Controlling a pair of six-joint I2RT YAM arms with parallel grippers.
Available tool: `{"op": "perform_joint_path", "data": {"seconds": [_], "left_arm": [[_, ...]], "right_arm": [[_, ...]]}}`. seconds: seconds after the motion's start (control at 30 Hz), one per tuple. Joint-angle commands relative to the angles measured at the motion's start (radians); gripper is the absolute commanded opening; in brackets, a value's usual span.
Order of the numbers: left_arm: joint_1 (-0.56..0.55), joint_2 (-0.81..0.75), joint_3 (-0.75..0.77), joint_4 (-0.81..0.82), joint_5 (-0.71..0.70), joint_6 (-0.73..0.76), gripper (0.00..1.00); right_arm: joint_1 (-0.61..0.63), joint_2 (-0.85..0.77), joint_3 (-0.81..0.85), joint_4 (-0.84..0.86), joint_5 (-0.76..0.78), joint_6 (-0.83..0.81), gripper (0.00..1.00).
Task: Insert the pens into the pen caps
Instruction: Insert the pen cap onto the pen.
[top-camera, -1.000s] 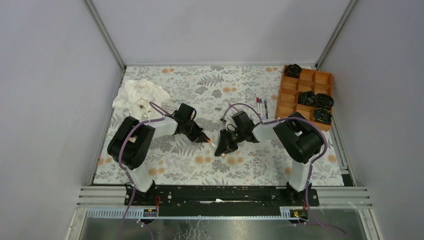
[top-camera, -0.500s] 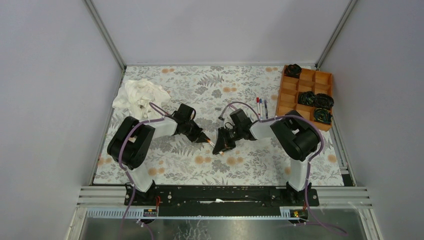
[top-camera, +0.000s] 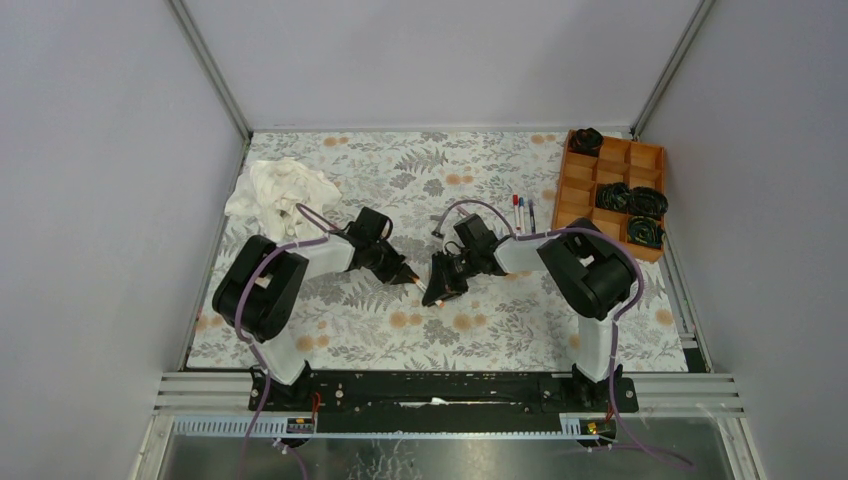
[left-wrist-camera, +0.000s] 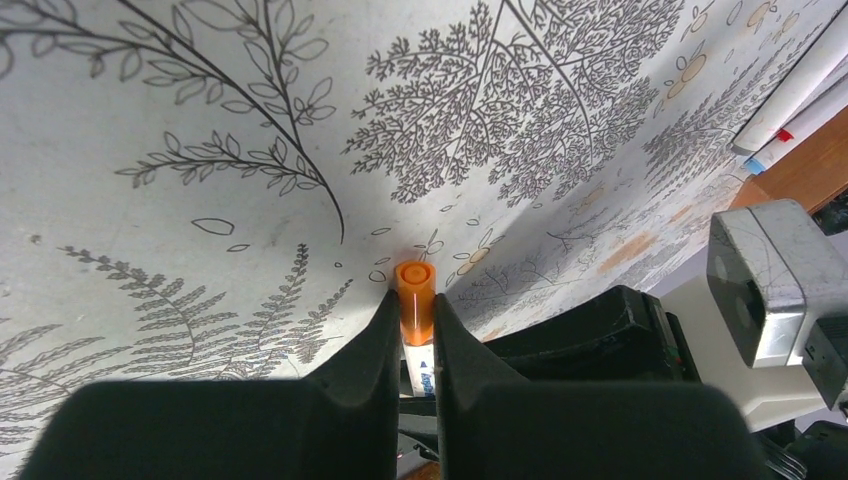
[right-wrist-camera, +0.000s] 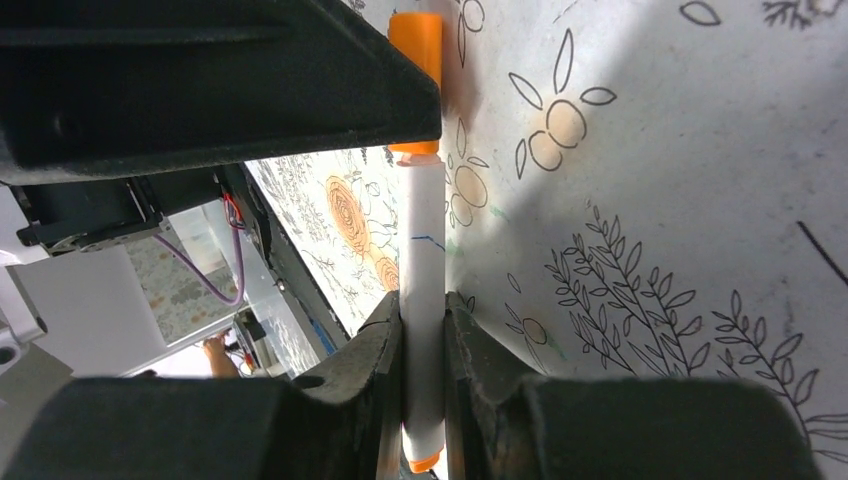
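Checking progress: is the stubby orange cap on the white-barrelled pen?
On, apparently: stubby orange cap butts the white-barrelled pen, no tip showing; fully seated, cannot tell.

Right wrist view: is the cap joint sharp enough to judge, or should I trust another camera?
Right wrist view: white pen and orange cap fairly sharp, but dark fingers of the left pincer hide part of the cap; left wrist view: cap end crisp, mat bowed by lens distortion; top external view: joint too small to read.

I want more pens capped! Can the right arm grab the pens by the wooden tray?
Probably not yet: the right gripper is shut on a white pen. Nothing seems to block the way to the loose pens, though.
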Motion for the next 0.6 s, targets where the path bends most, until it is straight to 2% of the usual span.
{"op": "perform_joint_path", "data": {"seconds": [0.0,0.33,0.57], "left_arm": [[-0.043,-0.021,-0.003,0.006,0.045,-0.01,0.07],[-0.073,-0.131,0.056,-0.001,-0.018,0.031,0.07],[-0.12,-0.226,0.139,-0.065,-0.125,0.054,0.08]], "right_arm": [[0.014,0.004,0.007,0.028,0.134,-0.127,0.0],[0.014,-0.167,-0.027,0.117,0.235,-0.281,0.0],[0.014,-0.326,-0.071,0.198,0.316,-0.365,0.0]]}}
